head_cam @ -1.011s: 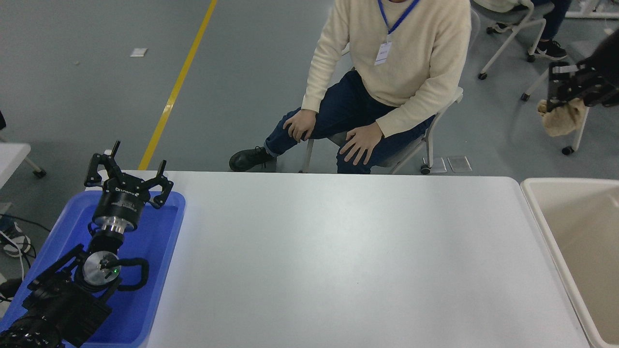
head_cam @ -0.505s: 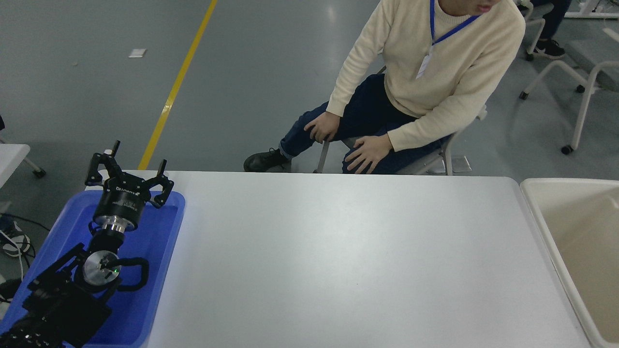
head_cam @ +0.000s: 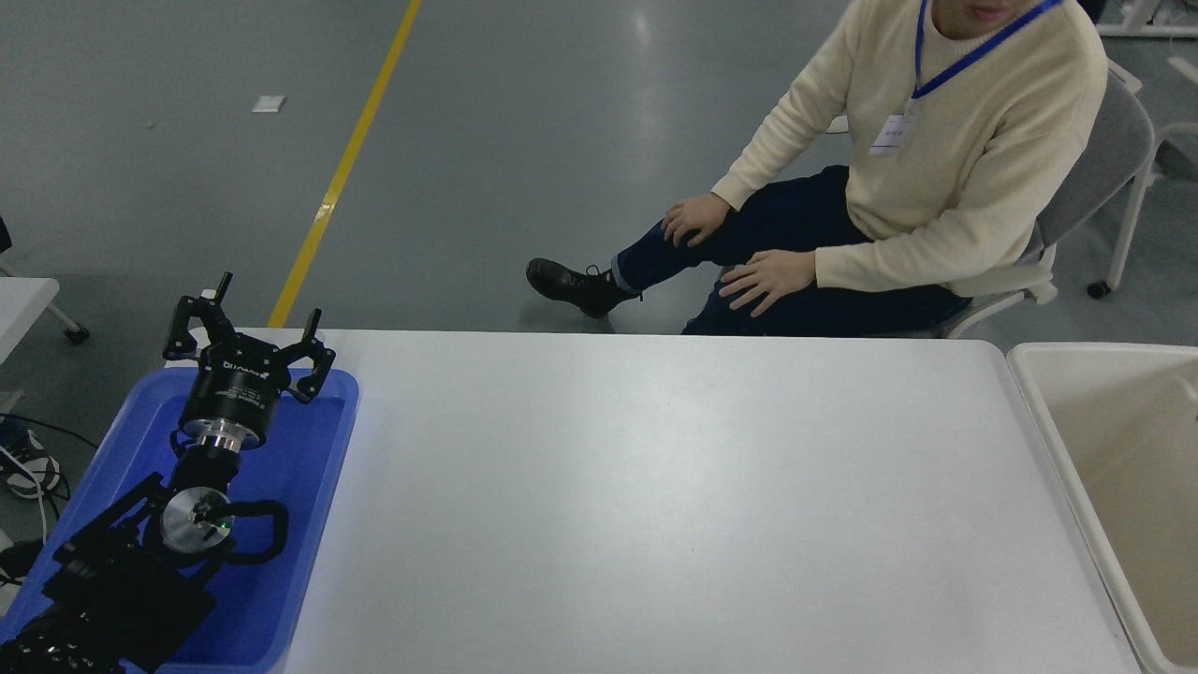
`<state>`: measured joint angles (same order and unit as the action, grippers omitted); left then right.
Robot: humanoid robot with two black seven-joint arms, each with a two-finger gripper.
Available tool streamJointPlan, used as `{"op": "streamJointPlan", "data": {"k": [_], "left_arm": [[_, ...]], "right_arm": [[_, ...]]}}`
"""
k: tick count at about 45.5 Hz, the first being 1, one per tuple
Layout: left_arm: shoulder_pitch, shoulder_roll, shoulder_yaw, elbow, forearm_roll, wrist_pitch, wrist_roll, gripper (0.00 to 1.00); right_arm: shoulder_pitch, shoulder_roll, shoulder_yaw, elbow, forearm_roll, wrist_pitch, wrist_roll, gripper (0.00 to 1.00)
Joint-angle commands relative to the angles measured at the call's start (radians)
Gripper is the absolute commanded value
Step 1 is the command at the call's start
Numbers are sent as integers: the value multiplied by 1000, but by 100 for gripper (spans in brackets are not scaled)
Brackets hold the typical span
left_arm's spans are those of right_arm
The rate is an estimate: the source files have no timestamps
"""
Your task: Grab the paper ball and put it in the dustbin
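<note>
We see our left arm (head_cam: 140,552) entering from the lower left corner, extended forward and away from the camera. Our left gripper (head_cam: 248,342) is at its far end, its black fingers (head_cam: 318,360) spread apart with nothing between them.

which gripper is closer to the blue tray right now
Left. The left gripper hangs over the far end of the blue tray, jaws open. The right gripper is out of view, so it can't be placed relative to the tray.
</note>
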<state>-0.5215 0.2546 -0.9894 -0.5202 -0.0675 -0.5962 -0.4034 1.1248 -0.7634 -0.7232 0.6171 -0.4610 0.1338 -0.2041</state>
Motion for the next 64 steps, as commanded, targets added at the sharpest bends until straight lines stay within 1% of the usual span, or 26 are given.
{"op": "streamJointPlan", "data": {"k": [1, 9, 12, 24, 38, 39, 44, 45, 47, 51, 56, 64], "left_arm": [[0, 0, 0, 0, 0, -1, 0, 100], [0, 0, 0, 0, 0, -1, 0, 100], [0, 0, 0, 0, 0, -1, 0, 100], [0, 0, -2, 0, 0, -1, 0, 100], [0, 0, -2, 0, 0, 1, 0, 100], [0, 0, 0, 0, 0, 1, 0, 100], [0, 0, 0, 0, -2, 1, 0, 100], [0, 0, 0, 0, -2, 1, 0, 100], [0, 0, 0, 0, 0, 1, 0, 100], [0, 0, 0, 0, 0, 1, 0, 100], [0, 0, 0, 0, 0, 1, 0, 100], [0, 0, -2, 0, 0, 1, 0, 100]], "right_arm": [[-220, 108, 175, -250, 4, -117, 2, 0], [-329, 234, 219, -459, 2, -126, 2, 0], [-359, 263, 219, -508, 2, -129, 2, 0], [-418, 314, 211, -528, 2, -209, 2, 0], [-419, 325, 219, -528, 2, -221, 0, 0], [-419, 323, 219, -528, 2, -221, 0, 8], [-416, 319, 219, -528, 2, -253, 0, 57], [-418, 319, 219, -528, 2, -264, 0, 61], [-419, 320, 219, -525, 2, -281, 0, 67], [-419, 320, 219, -524, 2, -293, 0, 72], [-418, 320, 220, -524, 2, -295, 0, 85], [-416, 317, 243, -510, 4, -295, 0, 97]]}}
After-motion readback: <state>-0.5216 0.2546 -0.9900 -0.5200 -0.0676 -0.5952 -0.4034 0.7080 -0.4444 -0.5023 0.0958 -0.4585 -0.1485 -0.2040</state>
